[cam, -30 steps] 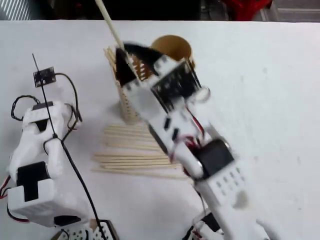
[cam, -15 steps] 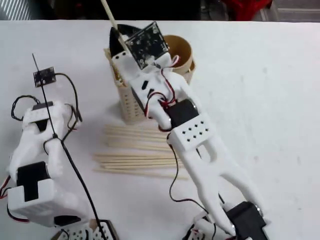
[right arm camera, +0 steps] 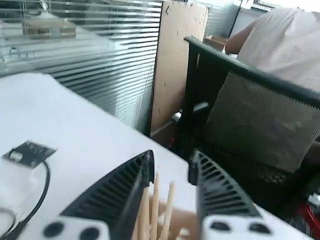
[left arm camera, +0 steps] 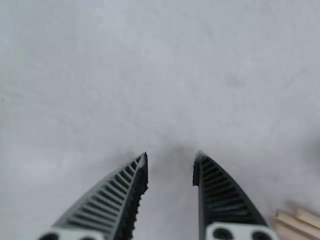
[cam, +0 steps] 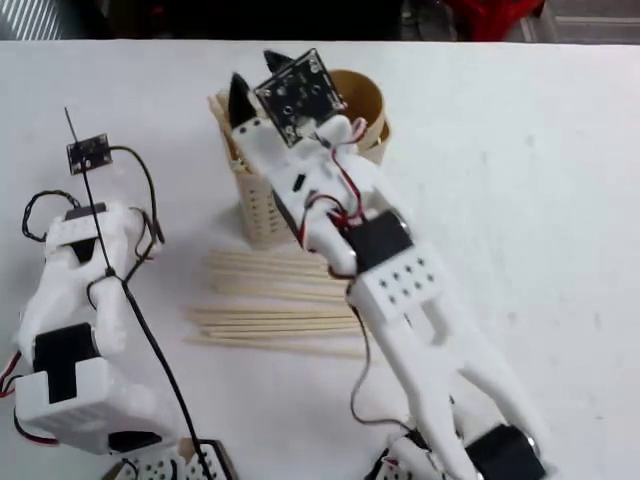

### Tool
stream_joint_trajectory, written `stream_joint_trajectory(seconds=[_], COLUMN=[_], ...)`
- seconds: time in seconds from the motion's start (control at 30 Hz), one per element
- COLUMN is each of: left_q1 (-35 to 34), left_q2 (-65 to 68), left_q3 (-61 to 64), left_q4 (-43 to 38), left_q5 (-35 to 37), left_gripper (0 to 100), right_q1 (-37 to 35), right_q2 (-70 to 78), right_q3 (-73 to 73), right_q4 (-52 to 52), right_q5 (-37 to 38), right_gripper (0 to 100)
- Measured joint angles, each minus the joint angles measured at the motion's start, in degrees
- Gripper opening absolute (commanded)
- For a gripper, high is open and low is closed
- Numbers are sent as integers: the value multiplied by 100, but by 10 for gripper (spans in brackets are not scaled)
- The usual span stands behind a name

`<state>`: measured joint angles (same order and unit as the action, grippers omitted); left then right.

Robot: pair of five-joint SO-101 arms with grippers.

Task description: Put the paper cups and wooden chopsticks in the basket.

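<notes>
White table [cam: 520, 150], right claw [right arm camera: 171, 155] now empty and parted over basket [cam: 258, 210], chopstick gone; left claw [left arm camera: 171, 156] parted.

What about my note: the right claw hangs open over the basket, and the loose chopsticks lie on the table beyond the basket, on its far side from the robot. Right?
Not quite. The high view shows the loose chopsticks lying on the near side of the basket, toward the robot, not beyond it. The right claw does hang open over the basket.
</notes>
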<state>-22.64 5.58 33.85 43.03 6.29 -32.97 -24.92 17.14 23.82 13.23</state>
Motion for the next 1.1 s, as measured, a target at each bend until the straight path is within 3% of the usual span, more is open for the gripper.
stream_joint_trajectory(seconds=[0.27,0.4,0.5,0.67,0.77,1.1], left_q1=[0,0,0,0,0,0], left_q2=[0,0,0,0,0,0], left_q3=[0,0,0,0,0,0], left_q4=[0,0,0,0,0,0], left_q5=[0,0,0,0,0,0], left_gripper=[169,169,169,169,169,169], right_q1=[18,26,-141,-484,-624,-1398], right_q2=[-1310,-1767,-1811,-1802,-1802,-1776], right_q3=[0,404,1363,3279,3982,4457], right_q4=[2787,4229,4202,2831,2303,2954], right_q5=[26,501,967,2154,2251,2725], right_gripper=[28,28,28,28,28,28])
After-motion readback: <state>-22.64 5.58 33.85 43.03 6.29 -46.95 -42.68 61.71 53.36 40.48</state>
